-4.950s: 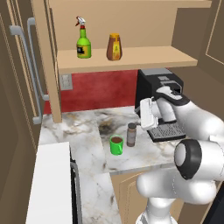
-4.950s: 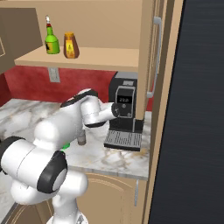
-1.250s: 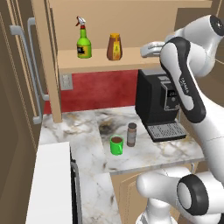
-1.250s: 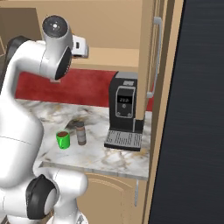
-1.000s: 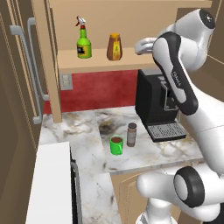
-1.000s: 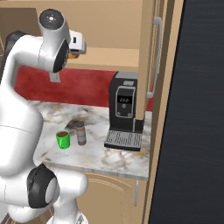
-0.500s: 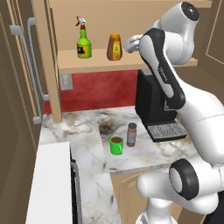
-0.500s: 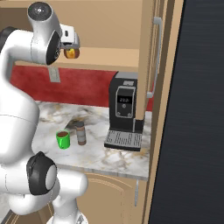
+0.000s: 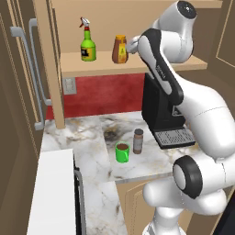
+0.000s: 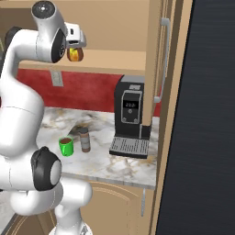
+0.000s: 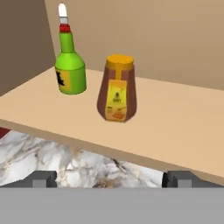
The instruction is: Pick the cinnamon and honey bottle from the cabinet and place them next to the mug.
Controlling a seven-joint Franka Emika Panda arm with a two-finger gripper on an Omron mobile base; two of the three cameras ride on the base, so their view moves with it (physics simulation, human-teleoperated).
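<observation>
Honey bottle (image 11: 117, 89) dead ahead at 12 o'clock, upright on the cabinet (image 9: 151, 67) shelf. My fingers (image 11: 111, 178) are spread wide, holding nothing, just short of the shelf edge. Arm swung up from the table over the last seconds, so I'm now lined up for the grab. Green spray bottle (image 11: 69, 65) sits at 10 o'clock of it, apart. Cinnamon (image 9: 137, 141) already down just beside mug (image 9: 122, 152); honey is what's left.

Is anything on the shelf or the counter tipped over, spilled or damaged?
Nothing stands out. The honey bottle and the green spray bottle stand upright on the cabinet shelf. On the counter, the cinnamon stands upright beside the mug. No spill shows.
</observation>
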